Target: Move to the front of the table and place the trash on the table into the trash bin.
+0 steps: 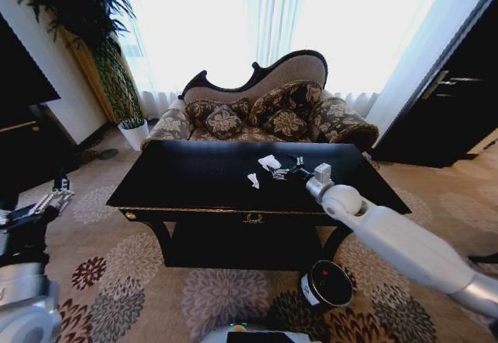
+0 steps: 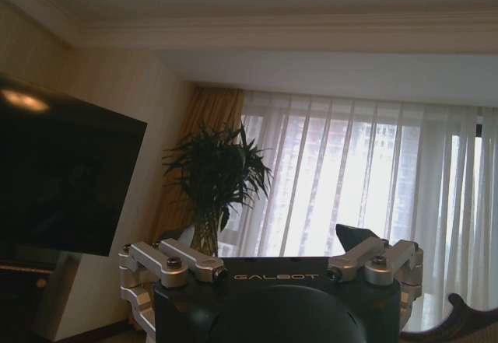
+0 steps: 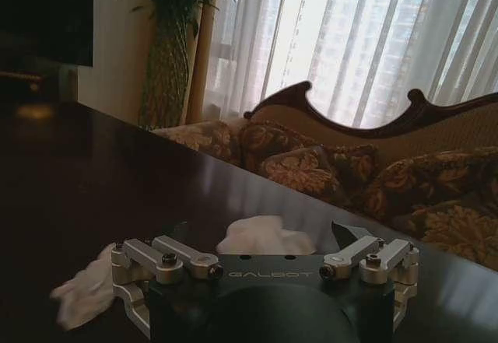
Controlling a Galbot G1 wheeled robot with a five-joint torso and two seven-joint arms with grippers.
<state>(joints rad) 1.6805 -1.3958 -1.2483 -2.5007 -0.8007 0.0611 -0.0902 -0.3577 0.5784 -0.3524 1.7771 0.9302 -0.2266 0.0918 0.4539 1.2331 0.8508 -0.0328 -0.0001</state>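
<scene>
The right tool (image 1: 282,173), its jaws spread apart, hovered low over the glossy black counter (image 1: 194,180) beside two crumpled white paper scraps (image 1: 269,162), with the trash bin (image 1: 327,283) on the carpet below the counter's front right corner. The left tool (image 1: 47,203) hung idle, also apart, well left of the counter. The scraps looked light and soft, best pinched across the crumple, with open surface all around.

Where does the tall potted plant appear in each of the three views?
Head view: plant at upper left, in the corner beside the sheer curtains.
Left wrist view: between the dark wall screen and the curtains.
Right wrist view: beyond the table, against the curtains' edge.
Shared landmark: the sheer curtains.
</scene>
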